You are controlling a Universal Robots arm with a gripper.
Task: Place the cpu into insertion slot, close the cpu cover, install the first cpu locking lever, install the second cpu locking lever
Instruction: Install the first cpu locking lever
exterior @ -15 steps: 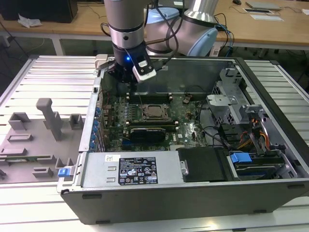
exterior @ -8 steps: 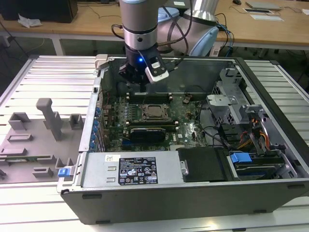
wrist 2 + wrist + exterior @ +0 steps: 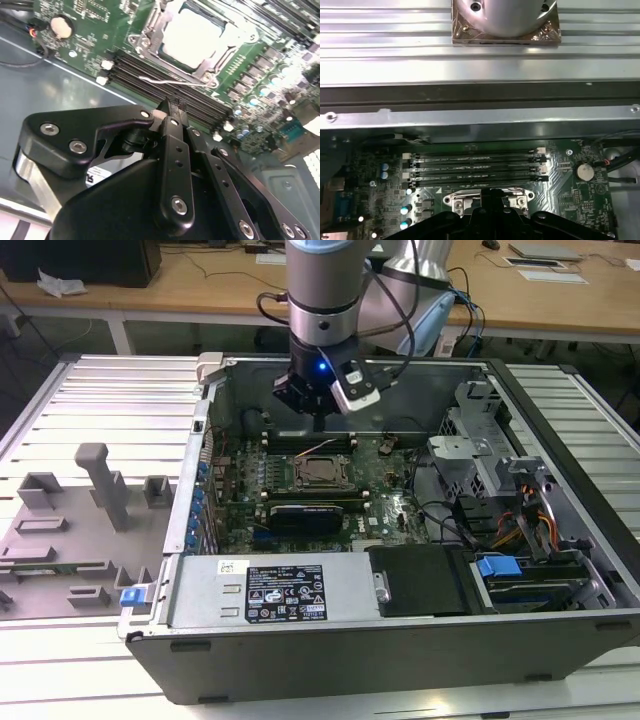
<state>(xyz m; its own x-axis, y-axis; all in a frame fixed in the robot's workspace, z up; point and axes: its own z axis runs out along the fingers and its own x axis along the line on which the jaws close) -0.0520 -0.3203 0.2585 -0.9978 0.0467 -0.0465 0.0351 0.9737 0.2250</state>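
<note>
— while i hang inside the open computer case (image 3: 400,640), my gripper (image 3: 318,423) points down at the motherboard (image 3: 392,508), close to the insertion slot (image 3: 300,472).

— and the fingers?

— pressed together tip to tip, with nothing pinched between them that i can see in the second wrist view.

— where's the cpu?

— the cpu (image 3: 192,35) lies flat in the slot, pale silvery top up. the cpu cover (image 3: 151,30) seems to lie down around it as a metal frame.

— any lever in sight?

— a thin wire lever (image 3: 170,80) stands raised from one corner of the slot, slanting out over the long black memory slots (image 3: 145,67). my tips hover over those memory slots, near the lever. i can't tell whether they touch it.
</note>
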